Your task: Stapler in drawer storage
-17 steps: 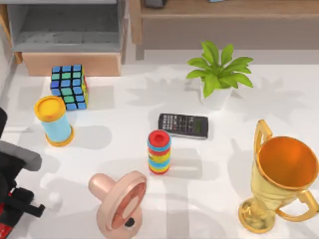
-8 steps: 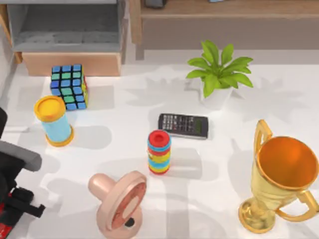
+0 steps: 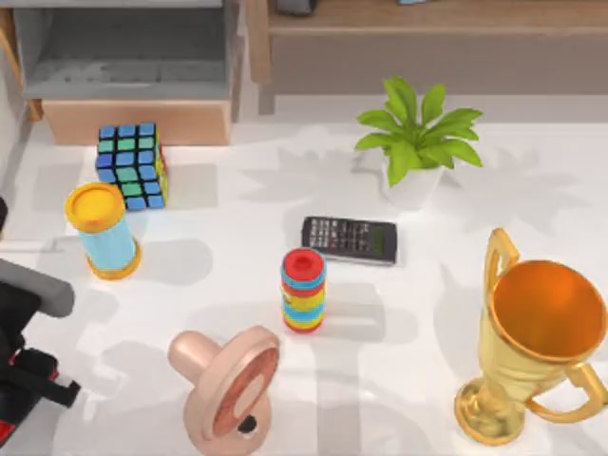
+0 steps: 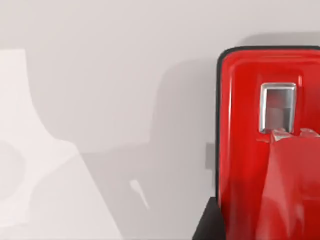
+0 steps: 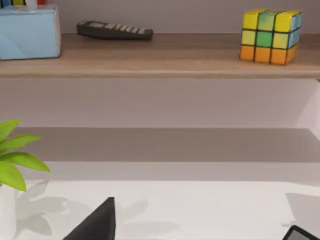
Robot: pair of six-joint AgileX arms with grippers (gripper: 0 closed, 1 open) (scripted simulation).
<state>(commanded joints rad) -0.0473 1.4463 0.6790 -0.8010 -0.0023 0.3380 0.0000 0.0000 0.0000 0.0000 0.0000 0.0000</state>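
Overhead, white table (image 3: 237, 199), wooden shelf (image 3: 427, 17)

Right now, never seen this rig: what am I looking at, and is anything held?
Two AgileX robot arms work at a white table. One picture looks down from above; the other two come from wrist cameras. The left gripper is at the table's lower left edge, close over the red stapler; a grip can't be confirmed. The right arm's camera faces the wooden shelf. On the table: open drawer, Rubik's cube, ring stack, calculator, potted plant, gold trophy.
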